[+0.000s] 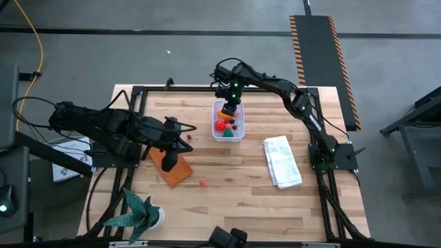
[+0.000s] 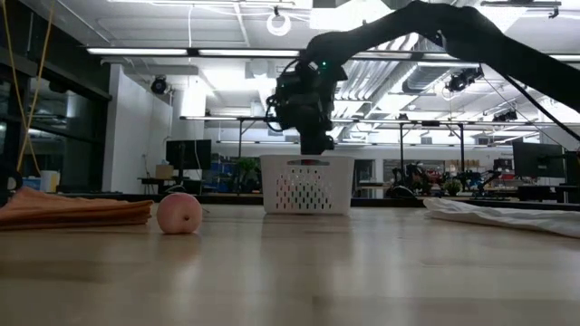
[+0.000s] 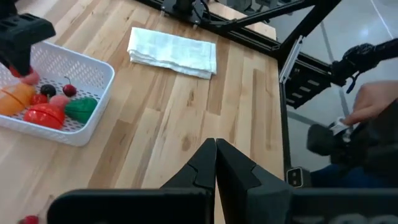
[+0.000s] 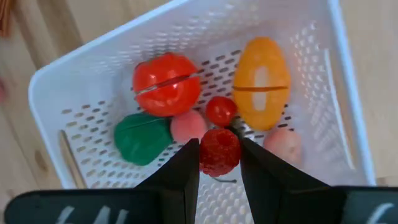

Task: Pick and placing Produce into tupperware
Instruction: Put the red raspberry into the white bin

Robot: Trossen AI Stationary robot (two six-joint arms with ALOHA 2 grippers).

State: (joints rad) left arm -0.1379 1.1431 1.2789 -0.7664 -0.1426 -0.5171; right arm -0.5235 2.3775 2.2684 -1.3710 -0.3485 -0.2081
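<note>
- My right gripper (image 4: 217,163) hangs over the white tub (image 1: 228,132), near the middle of the table's far edge, with its fingers clamped on a red berry (image 4: 218,151).
- To do this drop well, I'd keep the berry over the tub's middle, lower a little so it cannot bounce out, then open the fingers fully and lift straight up (the tub is light, so a brush against its wall could shift it).
- The tub already holds a red tomato (image 4: 166,84), an orange piece (image 4: 262,83), a green piece (image 4: 142,138), a small red ball (image 4: 220,110) and two pale pink pieces (image 4: 188,127); the left wrist view also shows a dark berry (image 3: 48,90) in there.
- Still out on the table: a pink ball (image 2: 179,214) toward the near side, and a red berry (image 1: 188,136) close to the left arm.
- My left gripper (image 3: 216,163) waits over the table's left side, fingers pressed together and empty, above the flat orange-brown piece (image 1: 178,170).
- A folded white cloth (image 1: 282,161) lies toward the right edge.
</note>
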